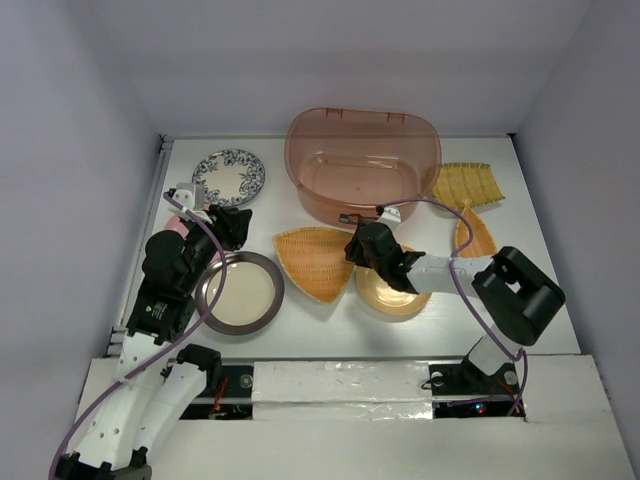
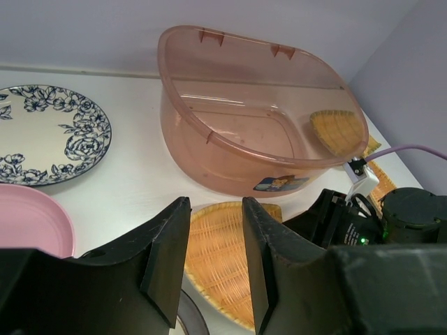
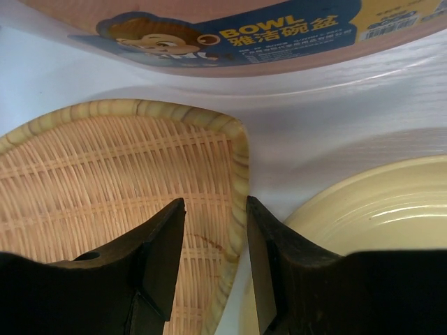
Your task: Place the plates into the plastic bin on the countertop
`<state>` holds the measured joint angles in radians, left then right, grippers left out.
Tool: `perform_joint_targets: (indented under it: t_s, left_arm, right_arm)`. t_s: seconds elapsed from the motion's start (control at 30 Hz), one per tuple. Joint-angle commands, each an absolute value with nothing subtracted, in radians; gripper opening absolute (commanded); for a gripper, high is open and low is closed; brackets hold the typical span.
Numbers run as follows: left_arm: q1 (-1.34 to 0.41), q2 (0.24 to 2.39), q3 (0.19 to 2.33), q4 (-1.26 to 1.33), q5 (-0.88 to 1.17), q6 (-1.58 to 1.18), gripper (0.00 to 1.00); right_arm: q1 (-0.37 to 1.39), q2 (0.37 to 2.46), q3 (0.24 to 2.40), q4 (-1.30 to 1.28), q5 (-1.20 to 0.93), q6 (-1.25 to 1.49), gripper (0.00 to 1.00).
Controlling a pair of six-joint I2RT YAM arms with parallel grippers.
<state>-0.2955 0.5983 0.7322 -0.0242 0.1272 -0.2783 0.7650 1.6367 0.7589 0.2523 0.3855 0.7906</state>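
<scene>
The reddish plastic bin [image 1: 362, 160] stands empty at the back of the white countertop [image 1: 320, 330]. The blue-and-white floral plate [image 1: 229, 177] lies to its left. The pink plate [image 1: 177, 226] is mostly hidden under my left arm. The cream dark-rimmed plate [image 1: 242, 292], orange fan-shaped plate [image 1: 315, 262] and orange round plate [image 1: 392, 292] lie in front. The yellow ribbed plate [image 1: 468, 184] and leaf-shaped plate [image 1: 475, 235] are at the right. My right gripper [image 3: 215, 206] is open, its jaws astride the fan plate's [image 3: 119, 174] right rim. My left gripper [image 2: 215, 206] is open and empty above the cream plate's far edge.
Pale lilac walls close the counter at the back and both sides. The bin's label [image 3: 230, 35] faces my right gripper. My right arm's cable [image 1: 455, 265] loops over the leaf-shaped plate. The two grippers are well apart, only the right one by the fan plate [image 2: 220, 258].
</scene>
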Motion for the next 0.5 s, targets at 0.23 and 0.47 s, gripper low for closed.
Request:
perform_joint_targets:
  t_s: [0.23, 0.47]
  left_arm:
    - [-0.302, 0.597, 0.733, 0.014, 0.15, -0.273, 0.33]
    - [-0.302, 0.595, 0.733, 0.012, 0.146, -0.272, 0.33]
  right_arm:
    - [0.759, 1.609, 0.759, 0.291, 0.48, 0.778, 0.46]
    - [0.759, 1.698, 0.778, 0.339, 0.433, 0.791, 0.47]
